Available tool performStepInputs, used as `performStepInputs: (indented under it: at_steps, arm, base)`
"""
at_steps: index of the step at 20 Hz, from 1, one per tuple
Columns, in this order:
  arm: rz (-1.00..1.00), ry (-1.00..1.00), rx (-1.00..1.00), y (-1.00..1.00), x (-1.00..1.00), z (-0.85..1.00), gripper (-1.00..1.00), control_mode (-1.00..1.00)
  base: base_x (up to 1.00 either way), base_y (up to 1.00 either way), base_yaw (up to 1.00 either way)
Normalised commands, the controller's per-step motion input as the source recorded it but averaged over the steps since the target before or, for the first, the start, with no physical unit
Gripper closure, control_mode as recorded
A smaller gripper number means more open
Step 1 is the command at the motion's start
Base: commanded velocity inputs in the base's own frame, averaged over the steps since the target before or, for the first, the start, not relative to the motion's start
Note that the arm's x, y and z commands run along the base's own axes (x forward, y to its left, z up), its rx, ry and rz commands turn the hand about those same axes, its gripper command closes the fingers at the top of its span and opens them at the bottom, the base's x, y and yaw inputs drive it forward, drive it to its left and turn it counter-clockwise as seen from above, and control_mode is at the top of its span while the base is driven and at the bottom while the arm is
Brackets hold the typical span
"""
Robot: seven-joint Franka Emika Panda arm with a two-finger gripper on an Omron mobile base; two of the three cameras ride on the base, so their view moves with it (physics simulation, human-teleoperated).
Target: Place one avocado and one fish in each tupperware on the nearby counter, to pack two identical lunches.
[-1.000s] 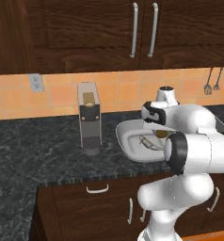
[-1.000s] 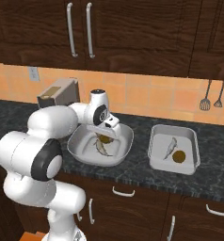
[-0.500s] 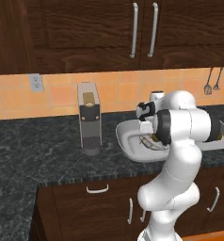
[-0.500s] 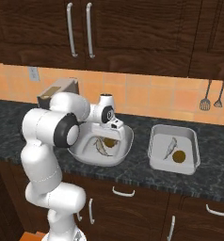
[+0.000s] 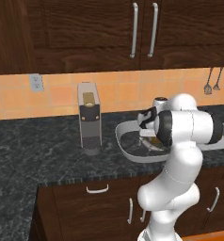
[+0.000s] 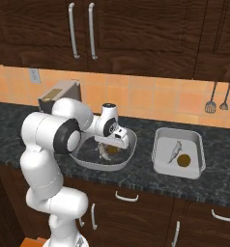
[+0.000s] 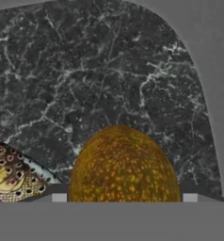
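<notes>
One avocado (image 7: 124, 165) sits right at our pincer (image 6: 113, 144), whose jaws stand spread around it. Beside it we see a fish (image 7: 8, 176) inside the tupperware (image 6: 129, 144).

Overall light: even and moderate — a flat rendered look with no visible lamp.
Upper cabinets (image 5: 85, 33): dim, dark brown, grain barely readable.
Backsplash (image 6: 150, 99): brightest band, warm orange, evenly lit.
Surface (image 5: 34, 146): dark marbled stone, no glare, faint soft shadow under the tray.
Robot arm (image 6: 54, 135): white shell with smooth shading, a mild highlight on top.
Sharpness: base views clean, slightly jagged edges — the hand view's avocado (image 7: 123, 164) looks soft and pixelated up close.
Distortion: none noticeable at the edges.
</notes>
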Motion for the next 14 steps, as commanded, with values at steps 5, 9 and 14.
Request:
performStepInputs:
  at_steps: [5, 9, 14]
  arm:
    - [0.03, 0.0, -0.03, 0.0, 0.0, 0.18, -1.0, -1.0]
    - [0.06, 0.0, -0.09, 0.0, 0.01, 0.35, -1.0, -1.0]
    - [0.01, 0.0, -0.01, 0.0, 0.0, 0.0, -1.0, -1.0]
  base:
    - [0.0, 0.0, 0.0]
    - [0.0, 0.0, 0.0]
    - [0.0, 0.0, 0.0]
